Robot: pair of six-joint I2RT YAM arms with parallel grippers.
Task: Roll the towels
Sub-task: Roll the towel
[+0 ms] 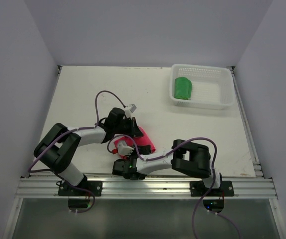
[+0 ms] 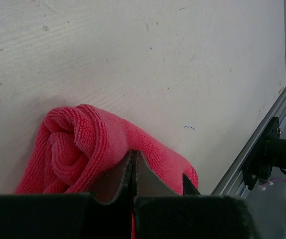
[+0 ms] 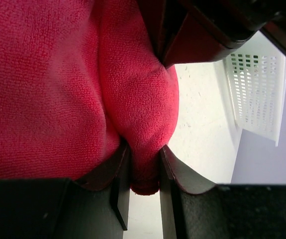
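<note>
**Top external view.** The pink towel (image 1: 144, 141), bunched into a partial roll, lies on the white table (image 1: 83, 94) between the two arms. The left gripper (image 1: 132, 130) meets the pink towel from its far-left side. The right gripper (image 1: 124, 148) meets it from its near-left side. Well apart from the pink towel, beyond it and to its right, the green towel (image 1: 183, 88) sits rolled inside the mesh basket (image 1: 226, 92).

**Left wrist view.** The left fingers (image 2: 143, 175) are pressed together, their tips set against a fold on the pink towel's near side. Whether cloth is caught between them cannot be told. The towel's end shows a loose spiral. An aluminium rail (image 2: 254, 147) runs to the right of the pink towel.

**Right wrist view.** The right jaws are clamped on a pinched ridge of the pink towel, which fills the gap between them. The basket appears beyond the pink towel, at upper right.
</note>
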